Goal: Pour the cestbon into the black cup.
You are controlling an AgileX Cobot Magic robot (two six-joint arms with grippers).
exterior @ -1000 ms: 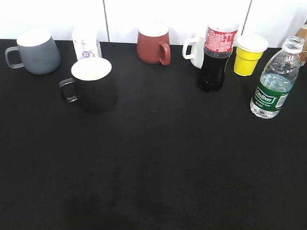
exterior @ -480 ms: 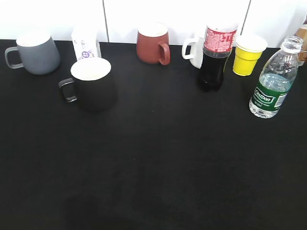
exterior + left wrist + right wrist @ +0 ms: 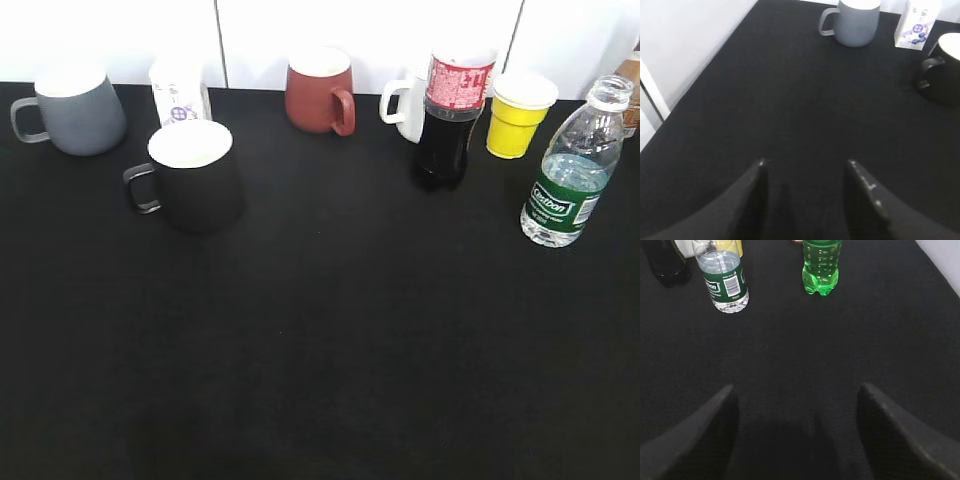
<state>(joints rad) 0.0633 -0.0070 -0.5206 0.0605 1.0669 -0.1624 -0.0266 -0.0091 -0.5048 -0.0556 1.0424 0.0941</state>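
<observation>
— Two sets of fingers, both empty, is what I have. Nearest to me in the right wrist view, the right gripper (image 3: 796, 405) has its fingers spread wide over bare desk (image 3: 880, 340), touching nothing.

— And the bottle?

— The cestbon (image 3: 722, 277) stands upright ahead of those fingers and off to their left, well apart from them. Its long axis is vertical, green label facing my way, so I judge a side grasp around the body is what the reach calls for. A green bottle (image 3: 822, 265) stands just to its right, the one thing I could clip on the way in.

— Left side?

— The left gripper (image 3: 807, 167) is open too, less wide, holding nothing. The black cup (image 3: 944, 67) sits far ahead and to its right, at the frame edge, handle toward the camera.

— Which arm goes?

— The right one, by my reading; in the exterior view the cestbon (image 3: 566, 170) is at the far right edge, and the black cup (image 3: 195, 175) stands well away to the left, white inside showing.
</observation>
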